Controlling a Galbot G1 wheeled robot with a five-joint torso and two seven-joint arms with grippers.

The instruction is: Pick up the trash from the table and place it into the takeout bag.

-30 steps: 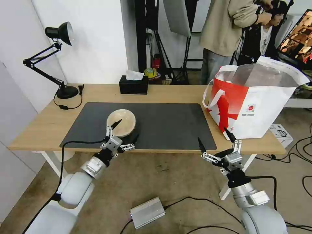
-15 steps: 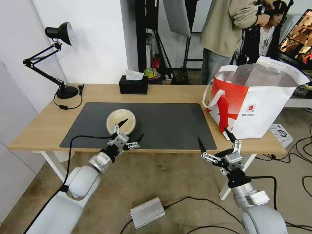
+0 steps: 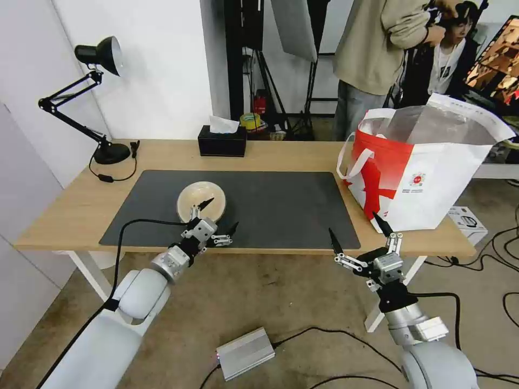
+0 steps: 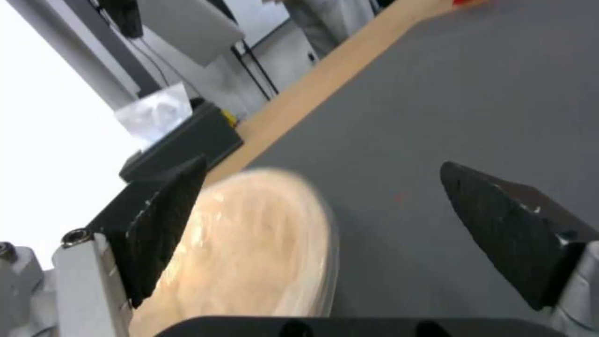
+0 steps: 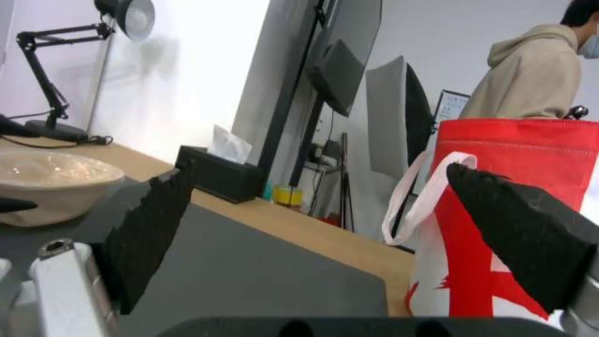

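A beige bowl (image 3: 199,199) sits on the dark grey mat (image 3: 281,208) of the table (image 3: 286,154), left of centre. My left gripper (image 3: 220,216) is open at the bowl's near right side, one fingertip over the rim and the other over bare mat. In the left wrist view the bowl (image 4: 250,252) lies against one finger (image 4: 162,220), with the left gripper (image 4: 323,164) wide open. My right gripper (image 3: 354,227) hangs open before the table's front edge, holding nothing. The red-and-white takeout bag (image 3: 427,178) stands open at the table's right end. The right wrist view shows the bowl (image 5: 50,182), the bag (image 5: 518,187) and the right gripper (image 5: 319,168).
A black tissue box (image 3: 222,141) stands at the table's back edge and a black desk lamp (image 3: 102,102) at the back left corner. People stand behind the bag. A silver box (image 3: 246,352) and cables lie on the floor under the front edge.
My left arm has reached forward and to the right, bringing its open gripper up to the bowl's near right rim. The right arm and the bowl have not moved.
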